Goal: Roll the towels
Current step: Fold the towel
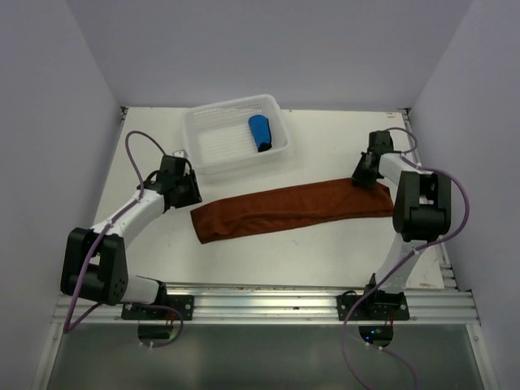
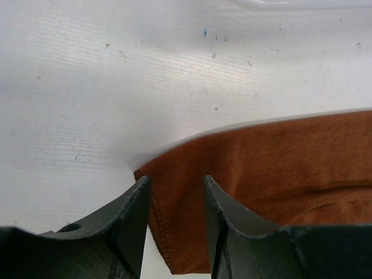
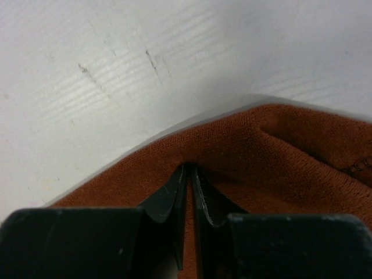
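The rust-brown towel (image 1: 292, 207) lies flat as a long strip across the middle of the table. My left gripper (image 1: 193, 197) is at its left end. In the left wrist view the left gripper (image 2: 176, 181) stands open, its fingers hovering above the towel's corner (image 2: 279, 157), which lies flat on the table. My right gripper (image 1: 361, 180) is at the towel's right end. In the right wrist view the right gripper (image 3: 189, 167) is shut, pinching a fold of the brown cloth (image 3: 279, 151). The blue towel (image 1: 260, 132) lies rolled up inside the basket.
A white mesh basket (image 1: 231, 104) stands at the back of the table, just behind the left gripper. Lilac walls close in the left, right and back sides. A metal rail (image 1: 268, 296) carrying both arm bases runs along the near edge.
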`<state>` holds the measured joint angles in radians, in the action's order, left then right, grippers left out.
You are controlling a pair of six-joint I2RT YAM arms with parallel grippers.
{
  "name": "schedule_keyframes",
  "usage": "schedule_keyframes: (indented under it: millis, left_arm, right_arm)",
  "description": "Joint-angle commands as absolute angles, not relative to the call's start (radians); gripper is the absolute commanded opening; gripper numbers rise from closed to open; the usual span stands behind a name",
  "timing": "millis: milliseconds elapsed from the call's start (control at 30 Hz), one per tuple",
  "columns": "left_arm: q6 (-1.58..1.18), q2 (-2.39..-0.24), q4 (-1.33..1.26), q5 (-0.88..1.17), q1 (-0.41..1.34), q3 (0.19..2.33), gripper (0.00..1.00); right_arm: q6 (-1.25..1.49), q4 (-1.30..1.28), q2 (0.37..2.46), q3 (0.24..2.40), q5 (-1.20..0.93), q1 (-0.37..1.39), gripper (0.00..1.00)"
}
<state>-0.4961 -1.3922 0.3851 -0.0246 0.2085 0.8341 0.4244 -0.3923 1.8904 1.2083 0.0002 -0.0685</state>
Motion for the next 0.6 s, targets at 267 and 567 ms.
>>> schedule_keyframes:
  millis: [267,567]
  left_arm:
    - [-0.457,-1.387,0.359,0.018,0.189,0.854,0.44]
    - [-0.476,-1.457,0.236,0.117,0.189,0.801,0.40]
  right_arm:
    - [0.426,-0.319,1.978,1.301,0.078,-0.077,0.13]
    - [0.359,-0.313,1.766,1.212,0.005,0.066,0.33]
